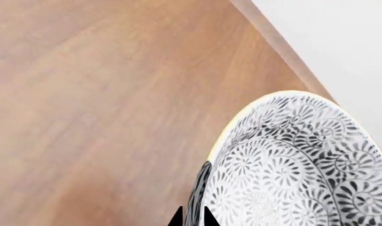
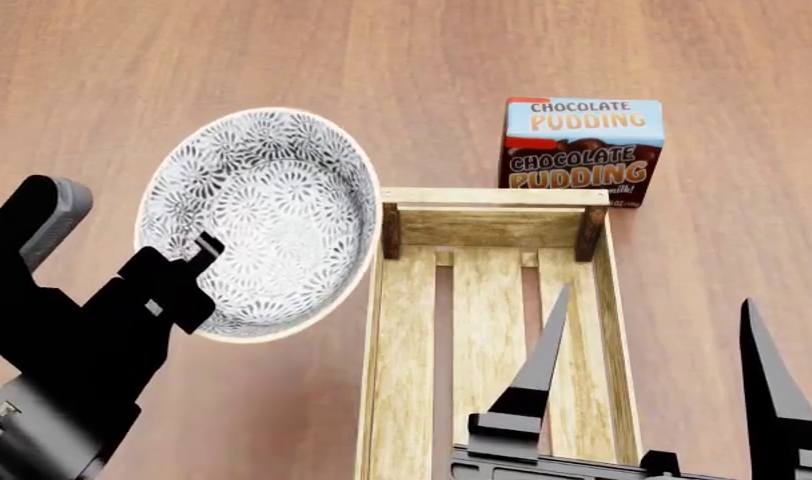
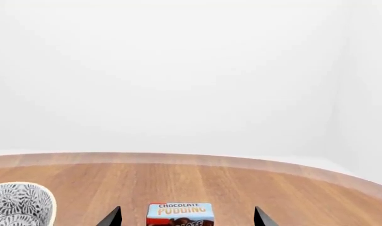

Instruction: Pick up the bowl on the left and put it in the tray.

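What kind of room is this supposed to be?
Probably no real room: it looks like a bare simulated test scene. A plain wooden table stands before blank white walls, holding only a patterned bowl, a slatted wooden tray and a chocolate pudding box.

We see the chocolate pudding box between our right gripper's two spread fingertips. The bowl sits at the frame's lower left, apparently tilted.

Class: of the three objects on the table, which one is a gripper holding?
The patterned bowl: the left gripper pinches its rim. The tray and pudding box are untouched.
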